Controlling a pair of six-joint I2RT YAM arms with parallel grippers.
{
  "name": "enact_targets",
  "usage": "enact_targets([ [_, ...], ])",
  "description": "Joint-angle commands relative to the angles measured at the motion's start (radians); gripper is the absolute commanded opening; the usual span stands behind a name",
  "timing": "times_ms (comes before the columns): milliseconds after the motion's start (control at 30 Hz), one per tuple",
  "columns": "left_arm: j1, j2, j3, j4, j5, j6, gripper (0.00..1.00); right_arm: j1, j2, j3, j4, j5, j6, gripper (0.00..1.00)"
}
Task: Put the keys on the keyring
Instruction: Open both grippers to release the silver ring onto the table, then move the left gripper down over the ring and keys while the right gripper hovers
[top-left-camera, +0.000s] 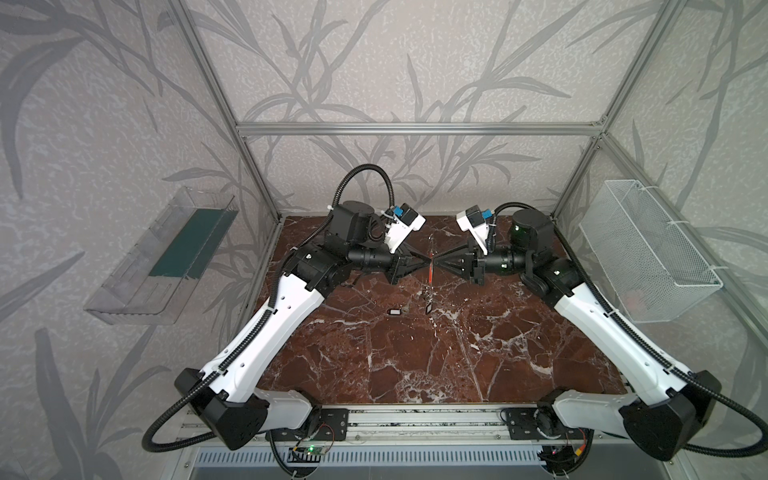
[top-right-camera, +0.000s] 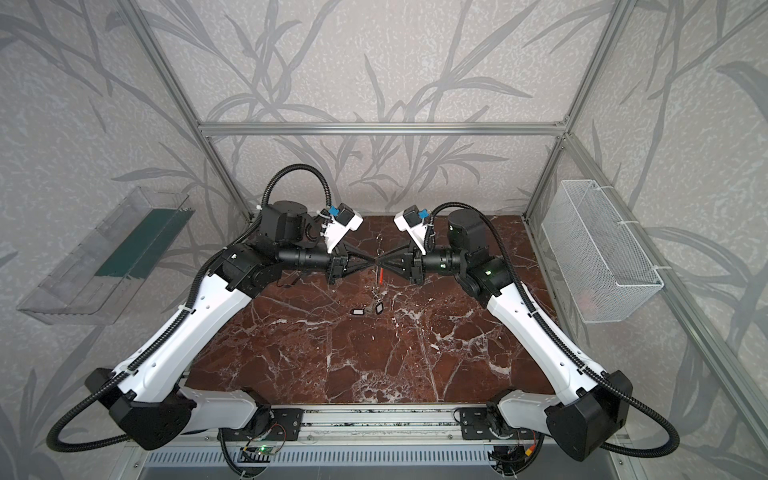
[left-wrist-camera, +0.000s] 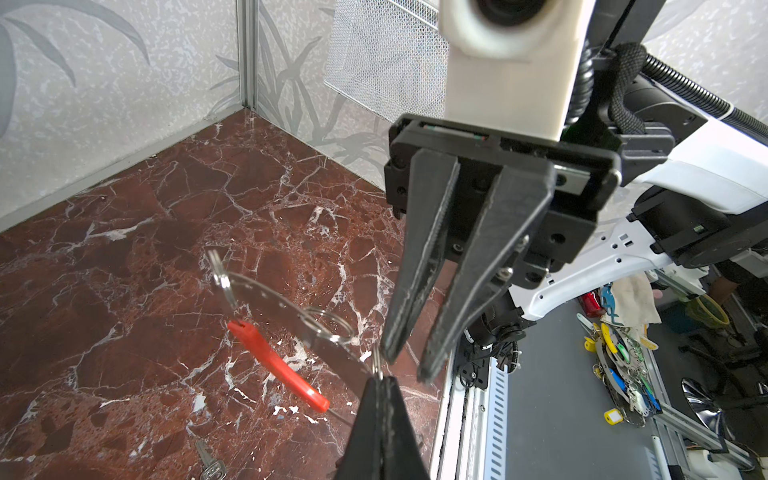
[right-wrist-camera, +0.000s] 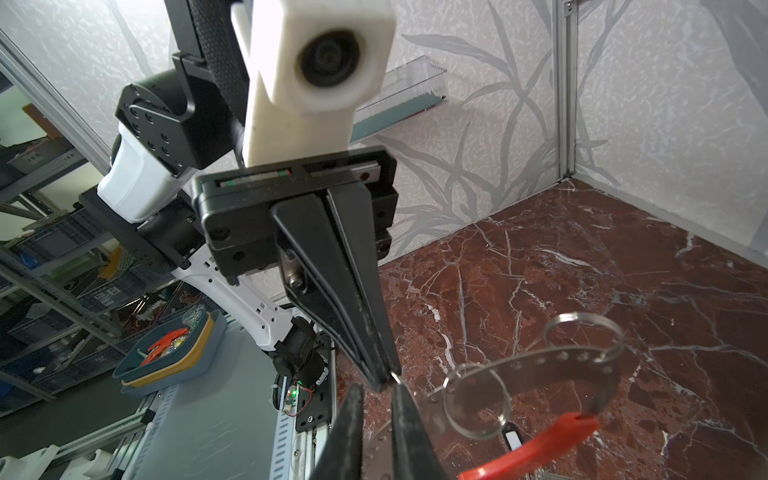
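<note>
L gripper (left-wrist-camera: 380, 384) fully closed, pinching the small ring (left-wrist-camera: 377, 365) at the keyring (left-wrist-camera: 282, 307) rim. Keyring sticks out past its tips, on edge in the air. R gripper (left-wrist-camera: 409, 368) sits tip-to-tip w/ L, jaws a crack apart, nothing visibly clamped, one finger just beside the small ring. Red tag (left-wrist-camera: 276, 365) hangs under the keyring.

Handling (my guess):
- Keyring looks like a thin, stiff, light metal band. Held by one loose ring it'll prob pivot/swing, so R should take the flat rim right next to L's tips to steady it.
- Keys (left-wrist-camera: 212, 465) are tiny, light, hard, slick and low on the table (top-left-camera: 457, 353), so tough to nip by the blade. Go for the black tags (top-left-camera: 392, 311), thicker + better bite.

Keys are below both grippers, a bit base-side of the tips.

Count:
- keyring: 1
- split rings (right-wrist-camera: 476, 403): 2 big, + the small ring
- red tag: 1
- black tags: 2
- 3rd key not found

Can't tell if the tag nearer the tips lies on the table or dangles.
</note>
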Motion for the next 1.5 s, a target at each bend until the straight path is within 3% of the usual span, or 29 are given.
enact_targets([
  [0,-0.003,-0.013,0.022,0.029,0.033,0.0,0.0,0.016,0.009,0.03,-0.041,0.014,-0.033,0.16],
  [300,-0.002,-0.023,0.01,0.031,0.028,-0.005,0.0,0.026,-0.021,0.007,0.004,0.059,-0.031,0.0],
  [433,-0.002,-0.035,-0.006,0.068,0.014,-0.03,0.0,0.026,-0.041,-0.027,0.056,0.077,-0.005,0.0],
  [467,-0.001,-0.042,-0.015,0.089,0.003,-0.048,0.08,0.025,-0.049,-0.045,0.085,0.09,0.012,0.0],
  [500,-0.001,-0.051,-0.024,0.112,-0.011,-0.067,0.15,0.026,-0.057,-0.066,0.117,0.107,0.036,0.0],
  [633,0.021,-0.103,-0.089,0.263,-0.107,-0.189,0.16,0.024,-0.095,-0.172,0.336,0.191,0.167,0.0],
  [800,0.065,-0.159,-0.232,0.557,-0.115,-0.383,0.17,0.024,-0.108,-0.258,0.579,0.274,0.315,0.0],
  [1000,0.072,-0.15,-0.256,0.504,-0.145,-0.38,0.12,0.024,-0.102,-0.262,0.496,0.301,0.273,0.0],
  [1367,0.085,-0.198,-0.36,0.388,-0.267,-0.307,0.16,0.022,-0.099,-0.323,0.276,0.375,0.161,0.0],
  [1467,0.089,-0.231,-0.423,0.363,-0.318,-0.308,0.18,0.024,-0.087,-0.355,0.223,0.376,0.121,0.11],
])
